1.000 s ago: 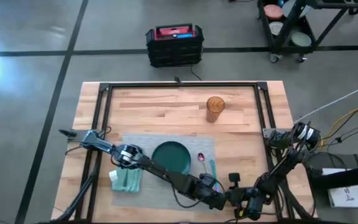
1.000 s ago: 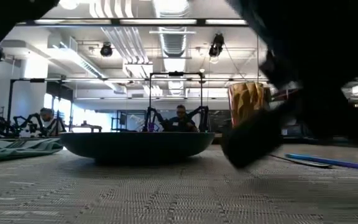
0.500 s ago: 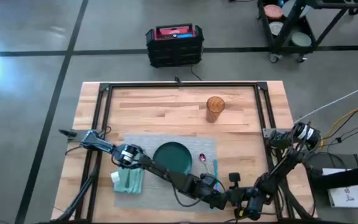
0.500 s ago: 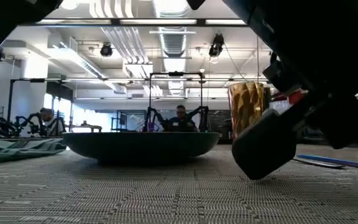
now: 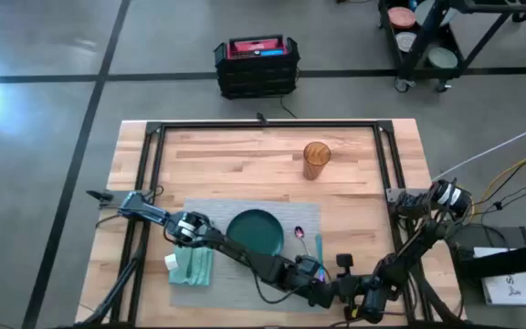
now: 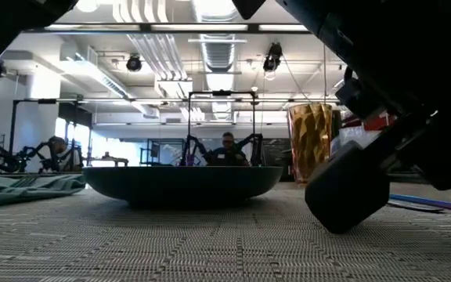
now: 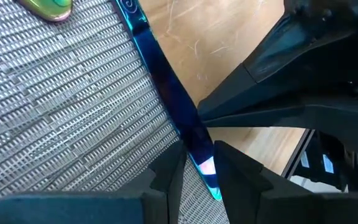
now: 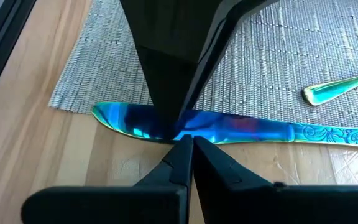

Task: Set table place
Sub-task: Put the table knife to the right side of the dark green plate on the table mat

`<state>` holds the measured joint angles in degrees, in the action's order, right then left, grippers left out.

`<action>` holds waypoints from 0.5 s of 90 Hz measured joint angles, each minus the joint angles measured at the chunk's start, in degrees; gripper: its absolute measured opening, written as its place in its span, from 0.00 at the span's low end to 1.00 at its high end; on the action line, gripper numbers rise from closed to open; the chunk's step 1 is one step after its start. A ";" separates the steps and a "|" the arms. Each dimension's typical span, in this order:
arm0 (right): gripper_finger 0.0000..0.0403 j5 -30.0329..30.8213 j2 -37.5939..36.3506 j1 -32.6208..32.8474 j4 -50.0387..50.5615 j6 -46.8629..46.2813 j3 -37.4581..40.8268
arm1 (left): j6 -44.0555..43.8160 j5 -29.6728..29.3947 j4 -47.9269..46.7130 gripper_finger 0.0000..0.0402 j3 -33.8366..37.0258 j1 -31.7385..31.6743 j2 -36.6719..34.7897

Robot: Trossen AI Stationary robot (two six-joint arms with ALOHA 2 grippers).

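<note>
A: We log the placemat [image 5: 245, 251] at the table's [image 5: 245, 155] near edge, carrying a dark green plate [image 5: 253, 228]; a teal napkin [image 5: 190, 265] lies left of it.

B: We see the left gripper [image 7: 196, 163] clamped on a blue knife [image 7: 166, 87] at the mat's right edge. The right gripper [image 8: 188, 146] hovers there, fingers together, empty.

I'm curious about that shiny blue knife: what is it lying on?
The knife lies along the grey placemat's edge, partly on the weave and partly on the wooden table. The left gripper covers its blade end.
</note>
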<state>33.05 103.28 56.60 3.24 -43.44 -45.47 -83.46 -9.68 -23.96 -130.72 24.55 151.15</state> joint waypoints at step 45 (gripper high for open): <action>0.00 0.16 0.00 0.00 -0.61 0.65 0.26 | 0.55 -1.04 2.02 0.19 0.05 -0.02 0.09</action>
<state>33.21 103.28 56.60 2.63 -42.78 -45.21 -82.91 -10.72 -21.94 -130.67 24.53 151.24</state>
